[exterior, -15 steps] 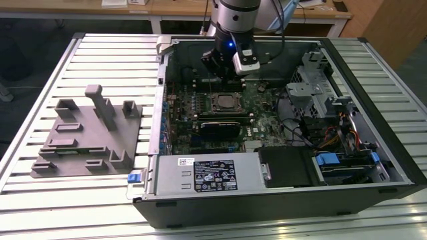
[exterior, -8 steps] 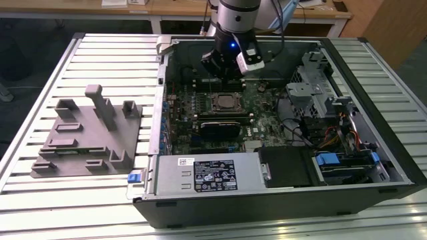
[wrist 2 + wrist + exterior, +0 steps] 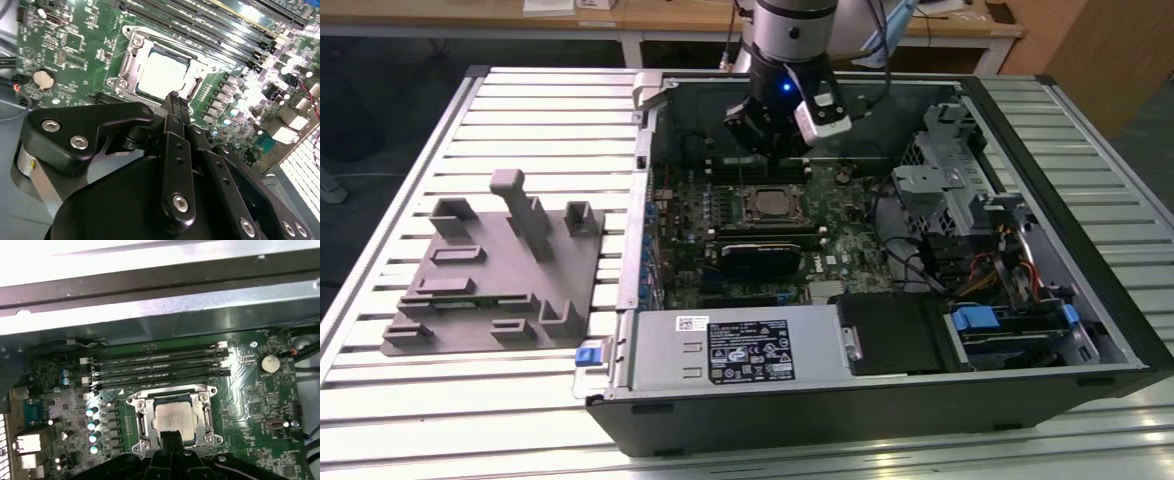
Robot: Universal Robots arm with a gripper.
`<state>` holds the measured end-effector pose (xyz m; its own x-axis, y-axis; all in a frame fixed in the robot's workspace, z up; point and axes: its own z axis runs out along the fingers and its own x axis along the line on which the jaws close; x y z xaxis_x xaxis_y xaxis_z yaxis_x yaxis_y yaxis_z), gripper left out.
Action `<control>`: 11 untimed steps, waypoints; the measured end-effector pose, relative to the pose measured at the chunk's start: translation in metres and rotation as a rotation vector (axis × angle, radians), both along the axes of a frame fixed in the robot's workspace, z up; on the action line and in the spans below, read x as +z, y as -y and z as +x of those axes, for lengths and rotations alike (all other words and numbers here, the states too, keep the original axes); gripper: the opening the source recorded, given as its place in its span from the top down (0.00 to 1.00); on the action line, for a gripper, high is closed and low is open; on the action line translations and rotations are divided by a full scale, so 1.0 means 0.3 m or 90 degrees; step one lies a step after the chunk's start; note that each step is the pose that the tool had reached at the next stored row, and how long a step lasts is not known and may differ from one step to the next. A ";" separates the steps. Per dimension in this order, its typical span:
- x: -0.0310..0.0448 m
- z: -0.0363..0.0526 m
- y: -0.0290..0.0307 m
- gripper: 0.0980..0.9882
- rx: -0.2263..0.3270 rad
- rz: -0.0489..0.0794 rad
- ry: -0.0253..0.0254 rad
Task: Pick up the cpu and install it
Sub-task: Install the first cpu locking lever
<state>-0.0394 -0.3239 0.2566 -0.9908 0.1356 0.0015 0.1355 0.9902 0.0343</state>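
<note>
Above the cpu (image 3: 174,421) seated in its socket (image 3: 172,417), pincer (image 3: 171,436) clenched, fingertips together, grasping nothing.

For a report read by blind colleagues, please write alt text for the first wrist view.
The cpu lies in its metal-framed socket on a green motherboard, its silvery face up. The gripper has its dark fingertips close together at the chip's near edge. Beyond the socket run four long memory slots and the case wall.

cpu (image 3: 174,420) in socket frame (image 3: 142,422)
</note>
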 end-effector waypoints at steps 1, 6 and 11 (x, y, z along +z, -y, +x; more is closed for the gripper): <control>0.000 0.000 0.000 0.99 0.002 0.000 0.0009; -0.002 -0.009 0.000 0.99 0.024 0.001 0.0009; -0.004 -0.059 0.000 0.99 0.026 0.001 0.0048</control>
<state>-0.0572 -0.3239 0.2553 -0.9955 0.0948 -0.0058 0.0946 0.9948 0.0372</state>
